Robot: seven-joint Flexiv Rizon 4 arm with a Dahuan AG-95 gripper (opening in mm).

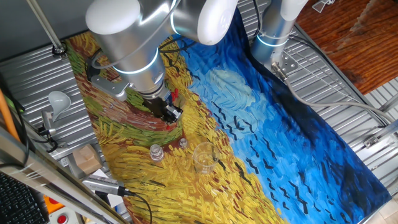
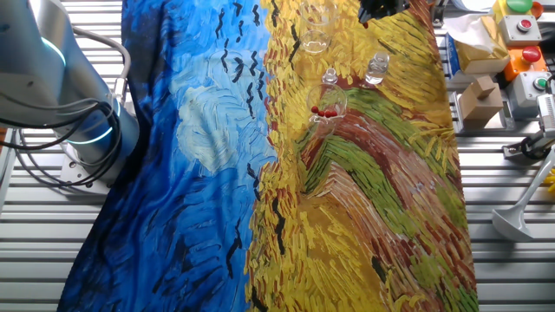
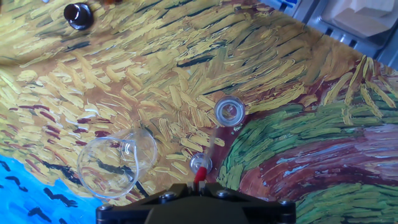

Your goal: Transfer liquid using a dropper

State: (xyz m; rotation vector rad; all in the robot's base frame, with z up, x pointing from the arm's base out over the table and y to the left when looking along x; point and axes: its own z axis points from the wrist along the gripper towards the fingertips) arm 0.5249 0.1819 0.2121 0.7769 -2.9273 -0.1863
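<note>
We see the gripper [image 1: 170,112] hanging above the painted cloth [image 1: 261,118] that covers the worktop [image 1: 348,81], near the spot where the brown and green swirls meet the yellow strokes. From the hand view, the dropper [image 3: 205,158] sticks out between the jaws: its red bulb shows right at the gripper's edge and its clear stem runs down and away toward the cloth, so the jaws are pinching it by the bulb end. Its tip ends just beside a small clear vial [image 3: 229,111] with a round open mouth.

A second, smaller vial [image 3: 201,164] stands close under the dropper's stem, and a wide clear beaker [image 3: 115,163] sits to the left of both. In the other fixed view, 1 more beaker [image 2: 329,108] stands on the cloth with red-bulbed droppers inside it (how many, we cannot tell). A dark round cap [image 3: 78,15] lies far off near the top corner of the hand view. A cardboard box [image 2: 479,98] rests on the bare metal beside the cloth.
</note>
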